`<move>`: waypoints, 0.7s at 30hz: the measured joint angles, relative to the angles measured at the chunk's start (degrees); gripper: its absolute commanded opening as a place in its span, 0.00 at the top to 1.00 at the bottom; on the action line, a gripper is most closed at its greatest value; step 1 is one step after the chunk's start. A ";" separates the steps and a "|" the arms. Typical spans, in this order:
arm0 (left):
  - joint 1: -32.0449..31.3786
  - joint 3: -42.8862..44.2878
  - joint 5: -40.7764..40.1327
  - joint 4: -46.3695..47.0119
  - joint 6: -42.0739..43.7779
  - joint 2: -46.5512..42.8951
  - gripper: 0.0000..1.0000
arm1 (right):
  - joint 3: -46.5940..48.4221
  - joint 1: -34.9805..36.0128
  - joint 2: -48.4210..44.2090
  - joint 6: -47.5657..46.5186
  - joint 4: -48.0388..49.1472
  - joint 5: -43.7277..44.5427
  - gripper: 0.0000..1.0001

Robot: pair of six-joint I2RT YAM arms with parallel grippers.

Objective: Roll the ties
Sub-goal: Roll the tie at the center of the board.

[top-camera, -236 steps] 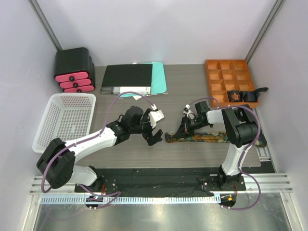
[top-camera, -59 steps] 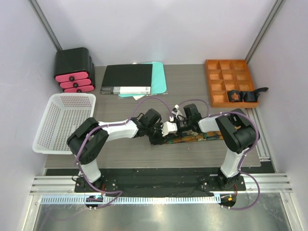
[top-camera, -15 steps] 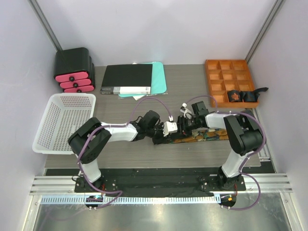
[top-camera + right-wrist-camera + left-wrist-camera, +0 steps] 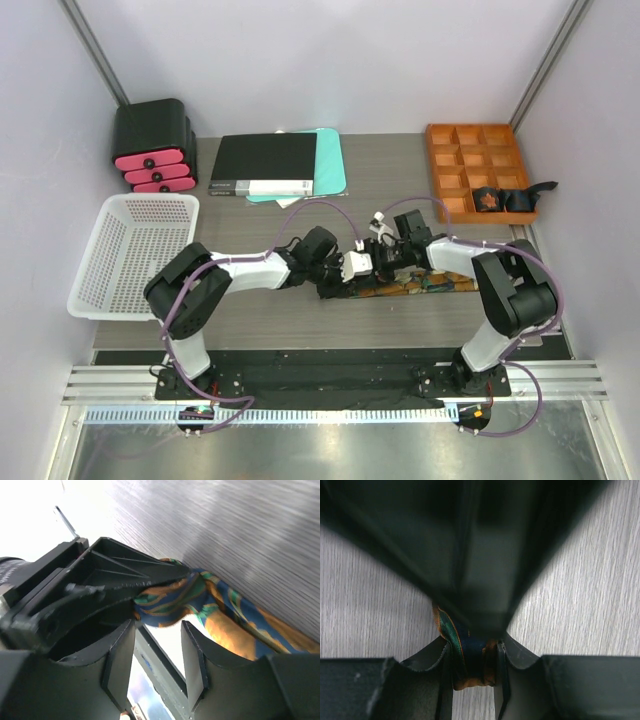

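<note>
Tie point(image 4: 432, 284), one, flat on table point(image 4: 380, 190); end clamped in left jaws; right jaws apart beside it

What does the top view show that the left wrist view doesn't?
Only the top view shows most of the tie stretched along the table, plus the basket and tray. Only the left wrist view shows, close up, the left gripper shut on the tie's end, with the fabric bunched in its grip. Both show the tie and the wood-grain table.
</note>
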 measured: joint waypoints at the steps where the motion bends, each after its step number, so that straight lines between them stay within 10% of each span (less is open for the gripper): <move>1: 0.00 0.09 0.00 -0.17 0.26 0.00 0.83 | 0.00 0.74 0.63 0.22 0.85 0.15 0.55; 6: 0.00 0.24 -0.17 -1.03 0.74 -0.02 0.81 | 0.39 1.49 3.67 1.51 2.84 -1.16 0.99; 10: 0.00 0.44 -0.46 -1.36 0.74 -0.02 0.78 | 0.52 1.22 3.52 1.20 2.47 -1.42 0.99; 14: -0.13 0.61 -1.01 -1.20 0.85 0.02 0.49 | 0.37 -0.13 3.41 -0.15 1.46 -1.66 0.99; 21: 1.70 -2.38 -1.46 -0.92 0.42 -2.56 0.31 | -0.42 -5.79 6.47 -3.74 -4.70 0.44 0.99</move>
